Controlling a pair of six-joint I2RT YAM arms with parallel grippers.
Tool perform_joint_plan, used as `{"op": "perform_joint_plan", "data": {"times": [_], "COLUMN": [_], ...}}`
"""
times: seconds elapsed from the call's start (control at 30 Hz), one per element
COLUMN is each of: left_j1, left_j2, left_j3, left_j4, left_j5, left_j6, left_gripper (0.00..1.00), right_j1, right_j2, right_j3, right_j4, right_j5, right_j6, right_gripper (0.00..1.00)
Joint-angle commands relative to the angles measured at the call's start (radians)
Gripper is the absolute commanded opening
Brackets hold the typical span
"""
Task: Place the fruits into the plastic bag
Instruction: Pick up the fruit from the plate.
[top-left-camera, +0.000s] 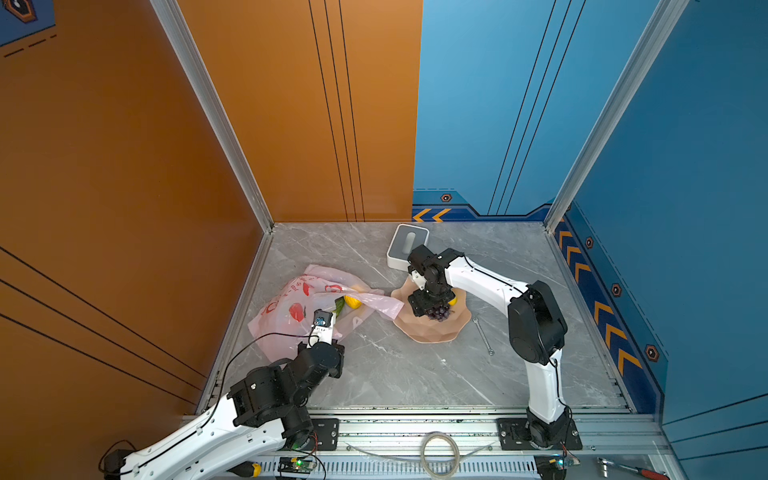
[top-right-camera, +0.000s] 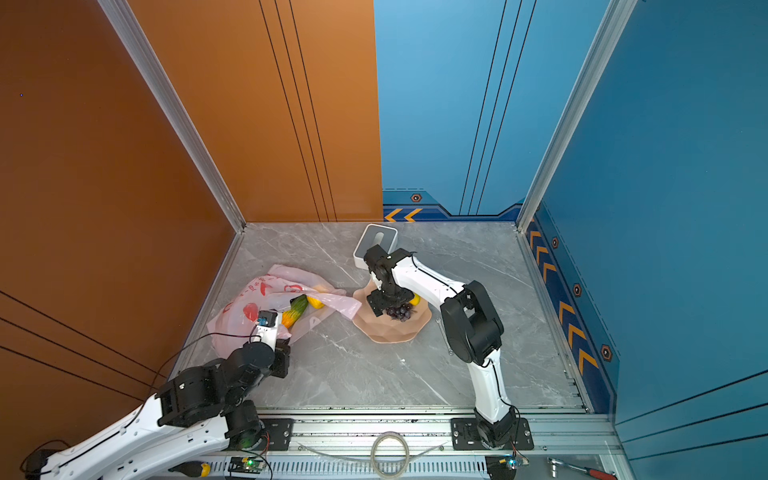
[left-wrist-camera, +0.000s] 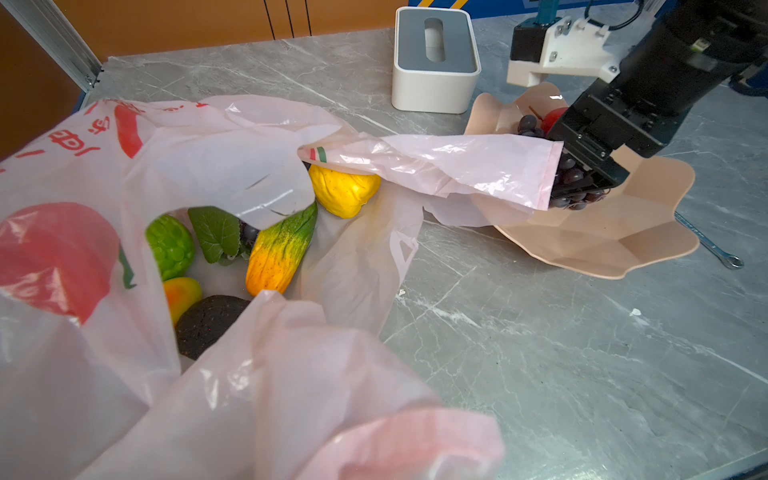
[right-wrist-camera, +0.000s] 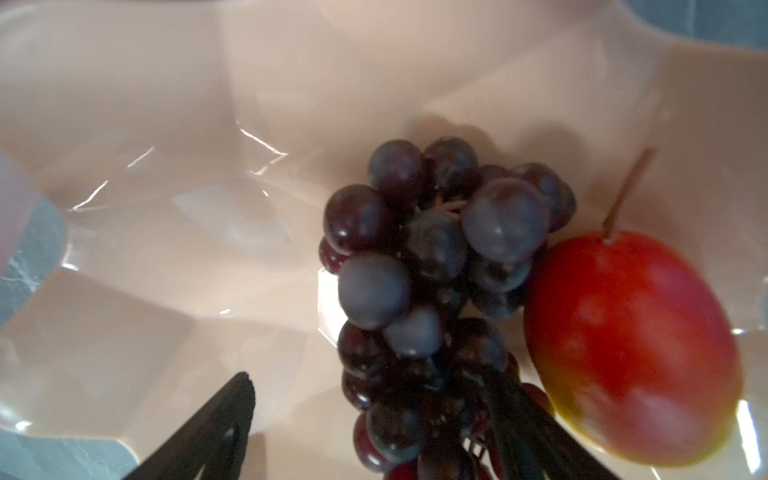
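**Bagging mostly done; two fruits outstanding on the plate**

The plastic bag (left-wrist-camera: 249, 137) lies on the bench (left-wrist-camera: 582, 353), well to the left of the peach plate (left-wrist-camera: 623, 241), with its mouth opened towards the left arm. Six items are seen inside it:
- a lime-green fruit (left-wrist-camera: 170, 245)
- a green leaf (left-wrist-camera: 216, 232) with a few dark grapes behind it
- a long yellow-and-green fruit (left-wrist-camera: 278, 253)
- a yellow fruit (left-wrist-camera: 343, 191) at the far lip
- a small orange one (left-wrist-camera: 183, 293)
- a blackish avocado (left-wrist-camera: 208, 324)

Two fruits are not yet bagged. A dark grape bunch (right-wrist-camera: 436, 270) and a red mango (right-wrist-camera: 631, 345) lie touching each other on the plate.

The right jaws are lowered over the plate and stand apart, astride the grape bunch. One finger is at the grapes and the other is clear of them, so no grip is judged to be made.

The left jaws themselves are not seen. They are taken to be closed on the near edge of the bag, where the film is bunched up close to the wrist camera.

One bag handle (left-wrist-camera: 457, 166) is stretched out onto the plate's rim, right beside the right jaws. A risk of the film being caught with the grapes is noted.

Progress is judged at roughly three quarters.
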Motion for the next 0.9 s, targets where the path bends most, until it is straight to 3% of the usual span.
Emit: {"op": "perform_joint_plan", "data": {"times": [0.0, 0.17, 0.4, 0.57, 0.63, 0.77, 0.87], "left_j1": [-0.015, -0.021, -0.025, -0.025, -0.025, -0.026, -0.027], "left_j2": [-0.007, -0.008, -0.001, 0.002, 0.001, 0.001, 0.004], "left_j3": [0.005, 0.001, 0.002, 0.001, 0.002, 0.002, 0.003], "left_j4": [-0.014, -0.014, -0.014, -0.013, -0.014, -0.013, -0.014], "left_j5": [-0.009, -0.012, -0.017, -0.017, -0.016, -0.019, -0.019], "left_j6": [-0.011, -0.013, -0.012, -0.010, -0.010, -0.012, -0.010], "left_gripper": [0.00, 0.00, 0.00, 0.00, 0.00, 0.00, 0.00], "right_j1": [0.003, 0.006, 0.010, 0.012, 0.011, 0.000, -0.011], "right_j2": [0.018, 0.058, 0.074, 0.095, 0.097, 0.085, 0.057], "right_j3": [0.016, 0.007, -0.003, -0.001, -0.006, -0.024, -0.039], "right_j4": [0.014, 0.034, 0.037, 0.040, 0.046, 0.069, 0.090], "right_j5": [0.030, 0.006, 0.089, 0.082, 0.072, 0.041, 0.019], "right_j6": [-0.005, 0.002, -0.002, -0.003, 0.000, 0.008, 0.018], "right_gripper": [0.85, 0.77, 0.82, 0.79, 0.73, 0.49, 0.45]}}
